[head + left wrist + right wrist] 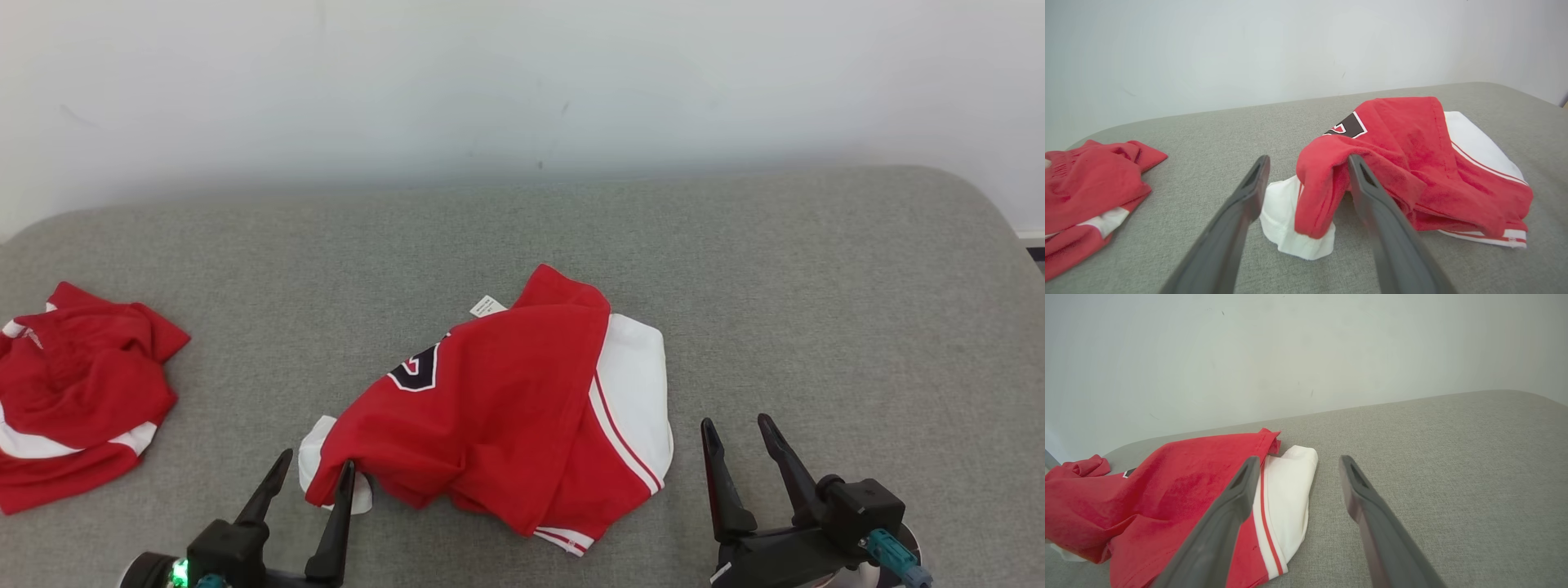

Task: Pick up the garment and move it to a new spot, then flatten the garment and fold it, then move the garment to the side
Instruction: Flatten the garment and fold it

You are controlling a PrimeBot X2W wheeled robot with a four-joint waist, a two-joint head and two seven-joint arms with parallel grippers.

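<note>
Overhead, left pincer (317, 459) wide beside garment (506, 408), wrist view shows fold (1314, 192) between, right pincer (736, 422) wide, empty.

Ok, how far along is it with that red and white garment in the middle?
Early on. No fold done yet: the red and white garment lies crumpled in the middle of the grey surface, held by neither gripper. In hand: the left gripper is open at its near-left corner; the right gripper is open beside its right edge, apart. Left: flattening, folding, moving aside.
</note>
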